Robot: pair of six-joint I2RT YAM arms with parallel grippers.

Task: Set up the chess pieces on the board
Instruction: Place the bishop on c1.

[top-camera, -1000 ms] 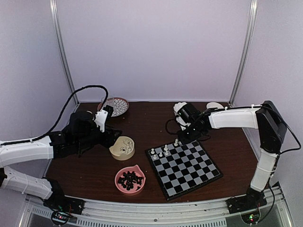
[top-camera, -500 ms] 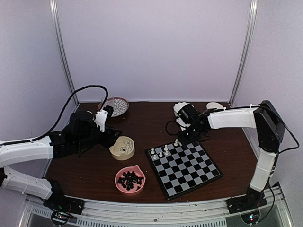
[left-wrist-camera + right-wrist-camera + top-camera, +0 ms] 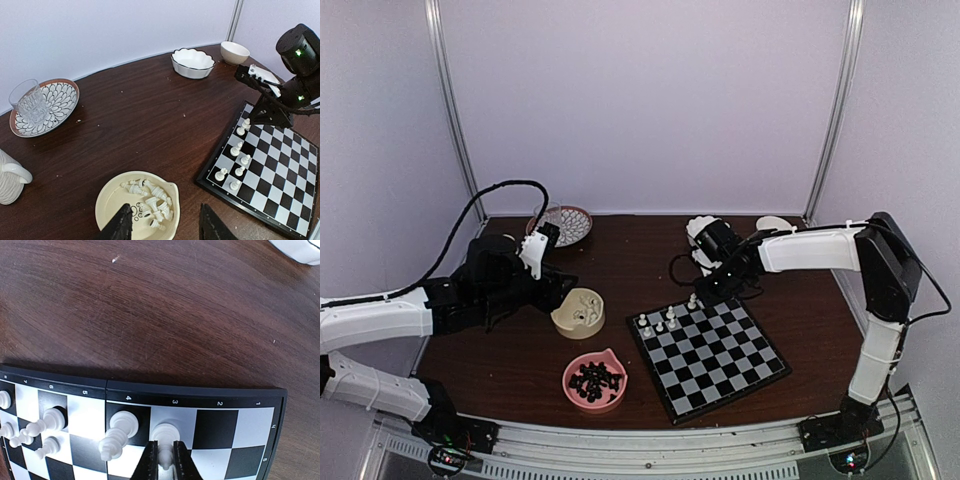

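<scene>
**White piece gripped upright at the far row of the board**

The right end effector (image 3: 164, 452) is clenched on a white piece (image 3: 165, 432). The piece is upright, directly between the fingers, on or just above a pale square at the far edge of the board (image 3: 235, 422). A second white piece (image 3: 117, 432) stands just beside it. The next move is probably to release and rise straight up.

The left end effector (image 3: 165, 227) hangs released and empty over the cream bowl (image 3: 107, 197), which holds white pieces (image 3: 150, 202). The pink bowl (image 3: 570, 372) holds black pieces (image 3: 595, 382).

Softly, evenly lit from above; faint shadow past the fingers (image 3: 150, 466), just off the board (image 3: 200, 390) (its edge bowed by the lens); overhead view slightly grainy.
</scene>
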